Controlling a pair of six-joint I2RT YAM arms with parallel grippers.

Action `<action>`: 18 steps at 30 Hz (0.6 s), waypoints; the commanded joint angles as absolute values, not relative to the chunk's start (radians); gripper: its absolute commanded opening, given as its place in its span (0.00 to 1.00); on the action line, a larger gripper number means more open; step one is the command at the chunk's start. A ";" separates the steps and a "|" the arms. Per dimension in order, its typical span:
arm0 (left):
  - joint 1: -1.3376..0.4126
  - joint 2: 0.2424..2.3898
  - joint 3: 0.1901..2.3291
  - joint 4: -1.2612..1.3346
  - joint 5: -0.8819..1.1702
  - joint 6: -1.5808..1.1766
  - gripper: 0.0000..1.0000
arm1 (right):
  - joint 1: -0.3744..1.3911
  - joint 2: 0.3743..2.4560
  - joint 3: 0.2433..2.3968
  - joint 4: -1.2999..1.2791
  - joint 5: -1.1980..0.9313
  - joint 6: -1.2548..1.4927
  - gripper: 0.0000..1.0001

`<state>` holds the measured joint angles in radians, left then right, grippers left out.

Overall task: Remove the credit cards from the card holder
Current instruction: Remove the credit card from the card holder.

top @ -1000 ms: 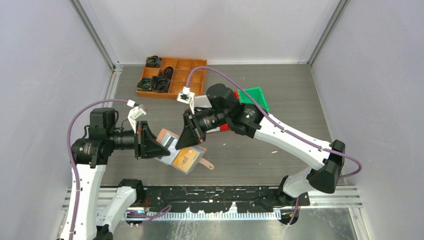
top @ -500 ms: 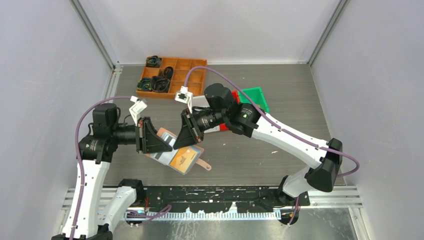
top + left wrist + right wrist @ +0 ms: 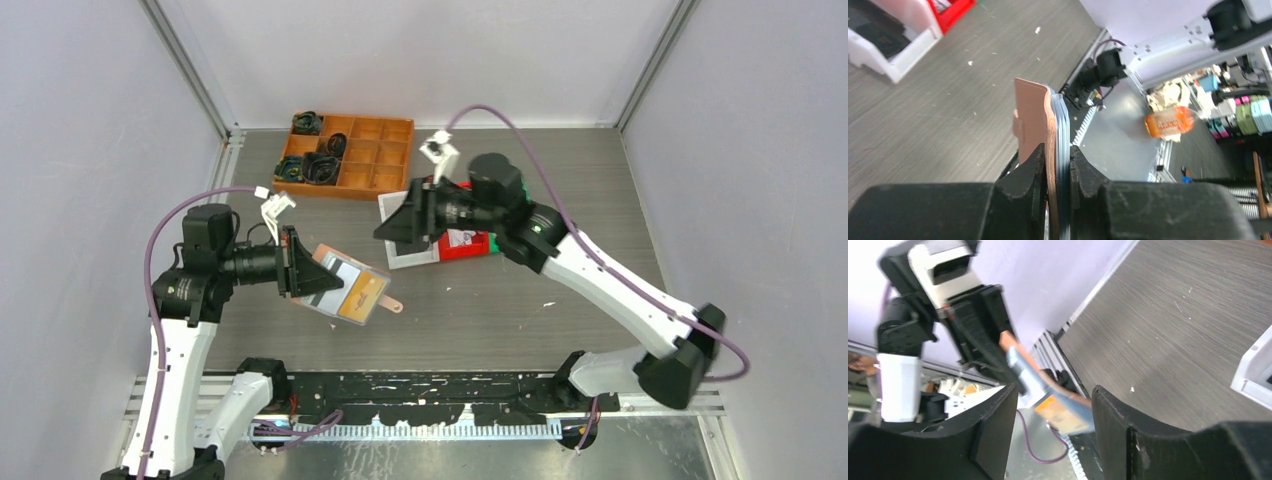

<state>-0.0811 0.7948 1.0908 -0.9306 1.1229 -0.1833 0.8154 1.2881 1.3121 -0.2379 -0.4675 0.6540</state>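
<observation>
left gripper (image 3: 1057, 161) clenched on card holder (image 3: 1034, 117), which sticks out ahead of its jaws; credit cards (image 3: 362, 297) inside it; right gripper (image 3: 1052, 405) spread apart, empty, well apart from the holder

The card holder (image 3: 322, 262) is showing salmon-pink with bluish sleeves. The credit cards (image 3: 362, 297) are showing orange and white, dark-striped. The surface (image 3: 580, 190) is showing streaked grey.

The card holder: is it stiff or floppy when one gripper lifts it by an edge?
Probably floppy: the card holder curves at its free end beyond the left gripper. Likely light: a pinch at one edge carries it. Its layered plastic sleeves may slide apart.
</observation>
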 commanded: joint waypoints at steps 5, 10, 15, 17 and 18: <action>-0.083 0.758 1.089 -0.633 0.992 -0.489 0.00 | 0.924 1.167 1.042 0.280 -0.364 1.001 0.61; -0.083 0.767 1.074 -0.514 1.051 -0.655 0.00 | 0.954 1.203 0.971 0.410 -0.367 1.062 0.60; -0.083 0.754 1.049 -0.419 1.084 -0.763 0.00 | 0.957 1.232 0.942 0.495 -0.388 1.105 0.58; -0.084 0.751 1.042 -0.397 1.094 -0.791 0.00 | 0.957 1.244 0.940 0.522 -0.396 1.116 0.57; -0.083 0.749 1.040 -0.396 1.097 -0.797 0.00 | 0.957 1.250 0.941 0.537 -0.400 1.122 0.56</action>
